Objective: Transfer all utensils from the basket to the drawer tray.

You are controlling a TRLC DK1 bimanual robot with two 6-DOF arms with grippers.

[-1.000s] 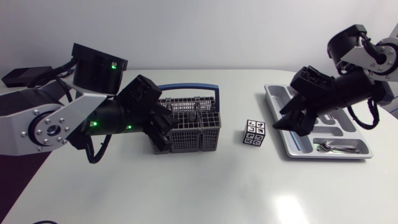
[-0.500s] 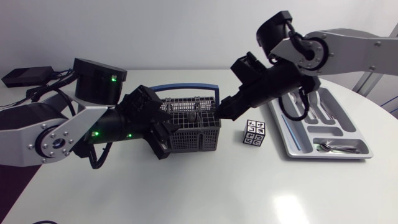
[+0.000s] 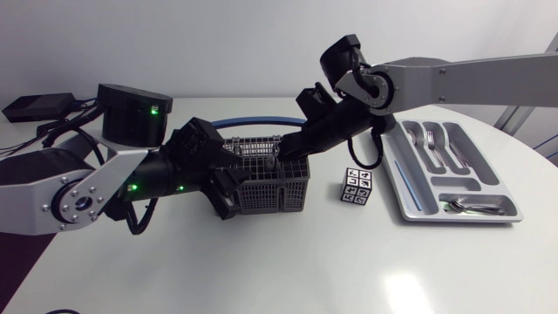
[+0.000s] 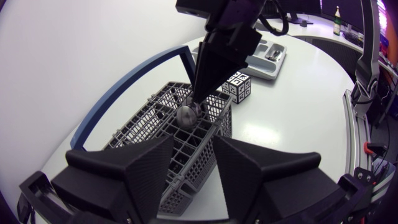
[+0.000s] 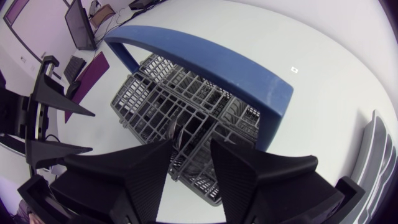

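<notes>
the utensil (image 4: 186, 116) stands upright in the basket (image 3: 277, 194), right of its middle, with its long axis near vertical and its rounded end up. the right gripper (image 4: 197, 102) hangs just above that end, fingers parted, grasping nothing. the left gripper (image 4: 194, 152) is farther off, clenched on the basket's left wall.

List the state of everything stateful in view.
basket, upright, not emptied
utensil, standing in basket, not gripped
drawer tray, partly filled
cutlery, lying flat in tray slots
left tool, at basket's near end, grip unclear
right tool, open, just above utensil
</notes>
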